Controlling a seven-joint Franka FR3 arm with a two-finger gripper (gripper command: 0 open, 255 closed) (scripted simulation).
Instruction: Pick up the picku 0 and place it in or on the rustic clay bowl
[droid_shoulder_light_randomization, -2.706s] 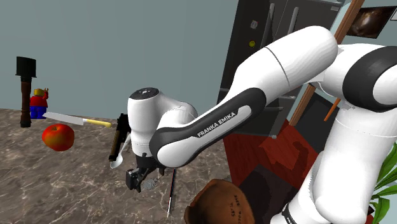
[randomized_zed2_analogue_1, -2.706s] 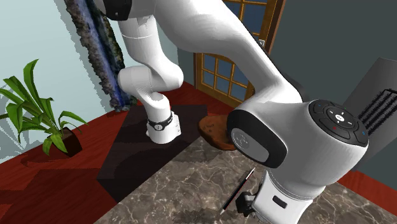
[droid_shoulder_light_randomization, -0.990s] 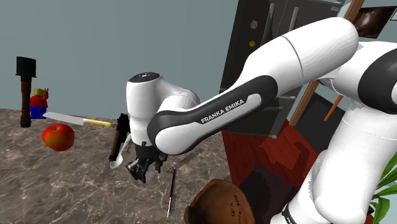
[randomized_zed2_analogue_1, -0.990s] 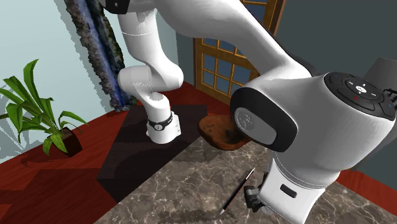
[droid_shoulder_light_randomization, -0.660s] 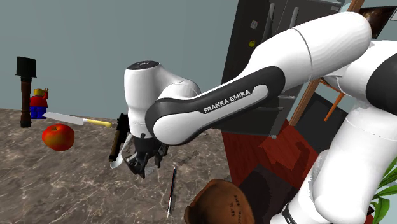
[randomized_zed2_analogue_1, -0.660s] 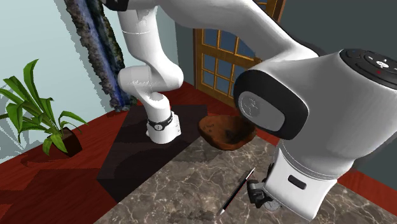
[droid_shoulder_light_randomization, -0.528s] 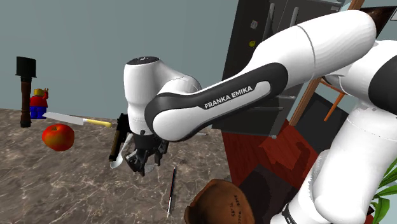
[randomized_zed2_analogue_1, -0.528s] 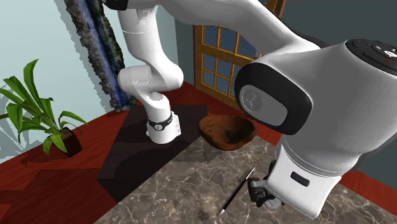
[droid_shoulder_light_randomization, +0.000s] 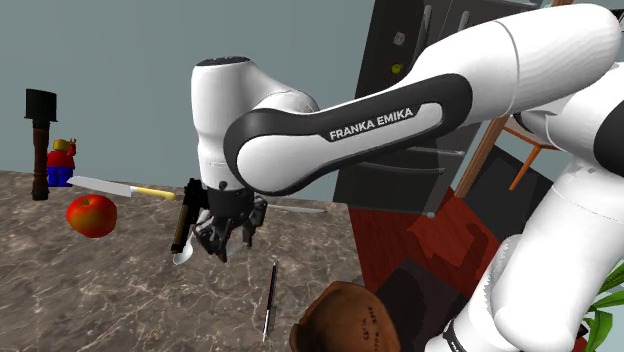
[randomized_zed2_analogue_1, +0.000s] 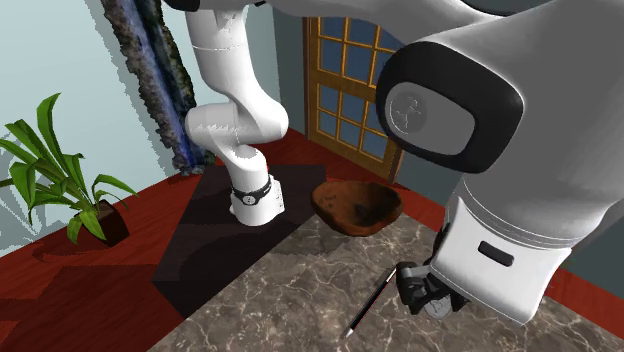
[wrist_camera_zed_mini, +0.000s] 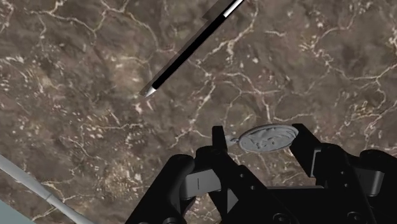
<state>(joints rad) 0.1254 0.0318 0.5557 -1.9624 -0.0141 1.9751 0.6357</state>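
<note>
My black gripper (wrist_camera_zed_mini: 264, 142) is shut on a small grey round disc (wrist_camera_zed_mini: 268, 136) with a raised pattern, clasped flat between the two fingertips a little above the marble top. In the shoulder view the gripper (droid_shoulder_light_randomization: 226, 240) hangs under the white wrist, above the tabletop. The brown clay bowl (droid_shoulder_light_randomization: 345, 319) sits at that view's bottom edge, to the right of the gripper. The second exterior view has the bowl (randomized_zed2_analogue_1: 357, 207) at the table's far edge and the gripper (randomized_zed2_analogue_1: 424, 291) nearer, right of a black pen.
A thin black pen (droid_shoulder_light_randomization: 269, 300) lies between gripper and bowl on the marble table (droid_shoulder_light_randomization: 90, 290). To the shoulder view's left are a red apple (droid_shoulder_light_randomization: 91, 215), a knife (droid_shoulder_light_randomization: 118, 187), a white spoon (droid_shoulder_light_randomization: 186, 249), a toy figure (droid_shoulder_light_randomization: 62, 160) and a black post (droid_shoulder_light_randomization: 40, 142).
The gripper has risen off the tabletop with the disc held; the arm's forearm has lifted. Pen and bowl have not moved.
</note>
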